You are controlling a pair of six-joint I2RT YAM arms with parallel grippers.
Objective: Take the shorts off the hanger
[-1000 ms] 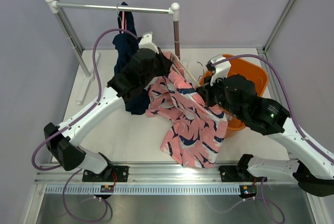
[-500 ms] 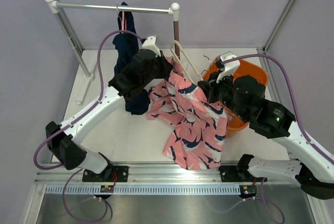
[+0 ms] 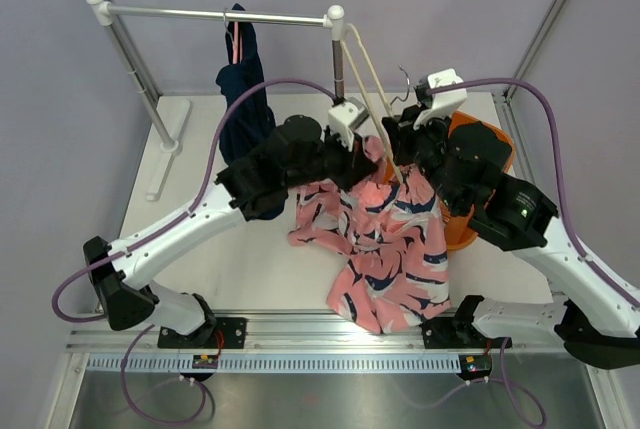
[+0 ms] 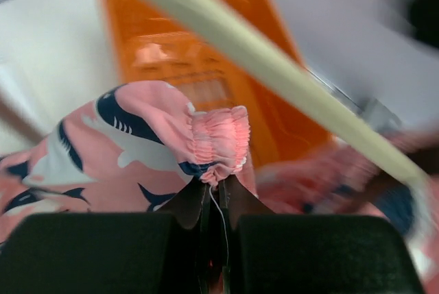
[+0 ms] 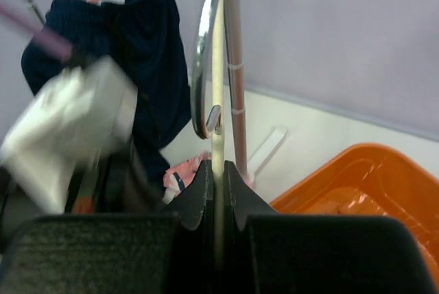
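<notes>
The pink shorts with navy-and-white blotches hang down over the table between the arms. My left gripper is shut on their gathered waistband, as the left wrist view shows. My right gripper is shut on the cream hanger, which slants up toward the rack post. In the right wrist view my right gripper pinches the hanger below its metal hook. The plain navy shorts hang from a pink hanger on the rack rail.
The silver rack rail and its right post stand at the back. An orange basket sits at the right, largely under my right arm. It also shows in the left wrist view and the right wrist view.
My left gripper has moved right and toward the front, and my right gripper has moved up. The cream hanger has swung up to a steep slant by the rack post. The pink shorts have been dragged right with my left gripper.
</notes>
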